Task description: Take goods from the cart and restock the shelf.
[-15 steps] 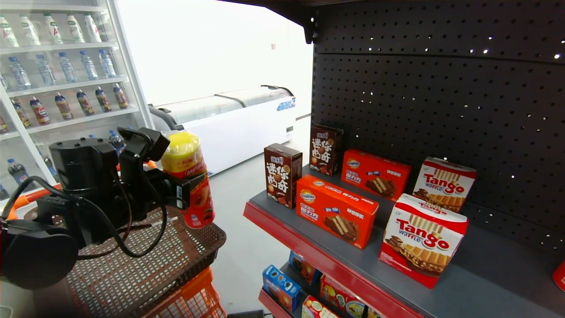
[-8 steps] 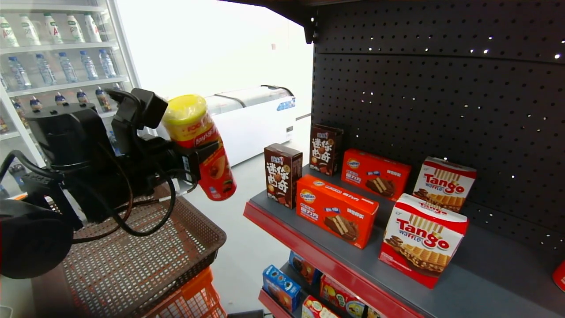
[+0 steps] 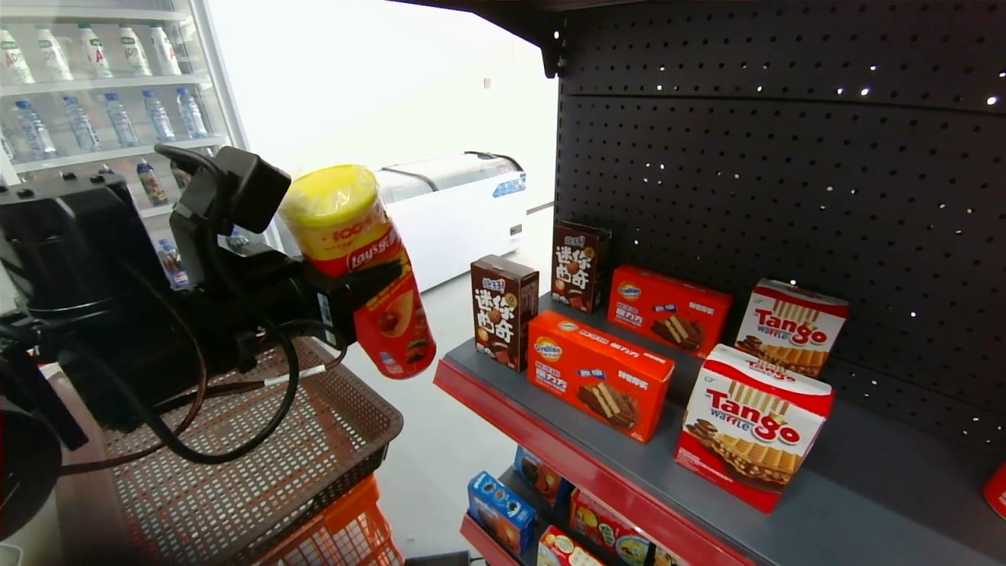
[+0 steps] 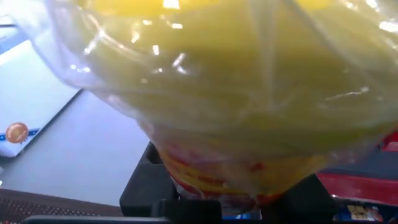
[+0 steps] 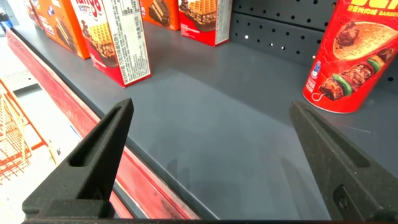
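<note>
A: How does the left arm sit?

B: It is held out from the left above the brown plastic mesh cart basket (image 3: 314, 440), with the left gripper (image 3: 368, 284) pointing toward the shelf. Its black fingers (image 3: 377, 275) are clamped across the tall red cylindrical crisp can with a yellow plastic lid (image 3: 393, 326).

A: And the can itself?

B: It is tilted, lid up and toward the arm, base down toward the grey shelf board with a red front edge (image 3: 550, 413). It hangs in the air past the basket's corner, near the shelf's end but apart from it. In the left wrist view the can (image 4: 249, 93) sits right against the camera, its lid under clear wrap.

A: The other arm?

B: The right gripper (image 5: 211, 155) hovers low over the grey board, dark jaws wide apart. A second red crisp can (image 5: 345, 62) stands upright near it, by the perforated back panel (image 5: 280, 31).

A: What is on the shelf?

B: Two brown upright boxes (image 3: 503, 310), two orange flat boxes (image 3: 601, 377) and two red-and-white waffle boxes (image 3: 750, 424), each pair one behind the other. The arm hides much of the basket.
</note>
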Controlling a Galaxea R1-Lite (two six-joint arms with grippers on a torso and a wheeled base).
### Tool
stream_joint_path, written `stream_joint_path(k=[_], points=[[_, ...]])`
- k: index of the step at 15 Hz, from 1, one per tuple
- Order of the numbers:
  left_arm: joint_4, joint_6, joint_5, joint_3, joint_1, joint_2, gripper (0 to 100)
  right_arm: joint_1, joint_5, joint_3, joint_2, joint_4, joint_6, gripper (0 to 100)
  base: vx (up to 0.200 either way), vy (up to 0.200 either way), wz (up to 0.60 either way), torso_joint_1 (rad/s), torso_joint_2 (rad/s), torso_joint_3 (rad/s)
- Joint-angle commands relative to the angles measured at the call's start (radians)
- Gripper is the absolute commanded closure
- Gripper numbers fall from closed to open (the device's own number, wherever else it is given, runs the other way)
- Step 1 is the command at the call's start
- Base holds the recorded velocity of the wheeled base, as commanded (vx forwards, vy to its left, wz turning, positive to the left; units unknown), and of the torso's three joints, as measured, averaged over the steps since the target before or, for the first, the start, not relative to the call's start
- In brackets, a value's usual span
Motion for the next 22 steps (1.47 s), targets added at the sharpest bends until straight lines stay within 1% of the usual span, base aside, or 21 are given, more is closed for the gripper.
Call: stream_joint_path(k=[1,2,3,4,5,6,8,9,10,12,13,14,15,17,19,21,22], points=[[0.006,0.001,-0.001,0.012,-0.026,-0.051,100,0.0,0.001,0.0,0.0,0.0,0.0,0,0.0,0.0,0.0,0.0,0.0,0.0],[0.011,-0.002,-0.009,0.015,-0.038,-0.065,100,0.0,0.001,0.0,0.0,0.0,0.0,0,0.0,0.0,0.0,0.0,0.0,0.0],[0.011,-0.009,-0.041,0.021,-0.057,-0.076,100,0.0,0.001,0.0,0.0,0.0,0.0,0,0.0,0.0,0.0,0.0,0.0,0.0],[0.013,-0.031,-0.092,0.04,-0.066,-0.08,100,0.0,-0.001,0.0,0.0,0.002,0.0,0,0.0,0.0,0.0,0.0,0.0,0.0],[0.009,-0.043,-0.156,0.058,-0.069,-0.096,100,0.0,-0.001,0.0,0.0,0.0,0.0,0,0.0,0.0,0.0,0.0,0.0,0.0],[0.013,-0.043,-0.177,0.066,-0.066,-0.105,100,0.0,-0.001,0.0,0.0,0.0,0.0,0,0.0,0.0,0.0,0.0,0.0,0.0],[0.011,-0.038,-0.187,0.141,-0.069,-0.142,100,0.0,0.001,0.0,0.0,0.0,0.0,0,0.0,0.0,0.0,0.0,0.0,0.0],[0.013,-0.038,-0.217,0.175,-0.07,-0.163,100,0.0,0.001,0.0,0.0,0.002,0.0,0,0.0,0.0,0.0,0.0,0.0,0.0],[0.017,-0.038,-0.242,0.182,-0.07,-0.178,100,0.0,-0.001,0.0,0.0,0.002,0.0,0,0.0,0.0,0.0,0.0,0.0,0.0],[0.083,-0.038,-0.257,0.17,-0.072,-0.198,100,0.0,-0.001,0.0,0.0,0.002,0.0,0,0.0,0.0,0.0,0.0,0.0,0.0],[0.114,-0.037,-0.274,0.164,-0.075,-0.206,100,0.0,0.001,0.0,0.0,0.0,0.0,0,0.0,0.0,0.0,0.0,0.0,0.0],[0.125,-0.037,-0.289,0.164,-0.087,-0.208,100,0.0,-0.001,0.0,0.0,0.0,0.0,0,0.0,0.0,0.0,0.0,0.0,0.0],[0.125,-0.037,-0.293,0.167,-0.095,-0.208,100,0.0,-0.001,0.0,0.0,0.002,0.0,0,0.0,0.0,0.0,0.0,0.0,0.0],[0.128,-0.038,-0.323,0.158,-0.101,-0.209,100,0.0,-0.001,0.0,0.0,0.0,0.0,0,0.0,0.0,0.0,0.0,0.0,0.0],[0.128,-0.038,-0.328,0.158,-0.107,-0.215,100,0.0,0.001,0.0,0.0,0.0,0.0,0,0.0,0.0,0.0,0.0,0.0,0.0],[0.135,-0.038,-0.354,0.158,-0.126,-0.231,100,0.0,0.001,0.0,0.0,0.002,-0.002,0,0.0,0.0,0.0,0.0,0.0,0.0],[0.203,-0.038,-0.372,0.153,-0.129,-0.26,100,0.0,0.001,0.0,0.0,0.0,-0.002,0,0.0,0.0,0.0,0.0,0.0,0.0]])
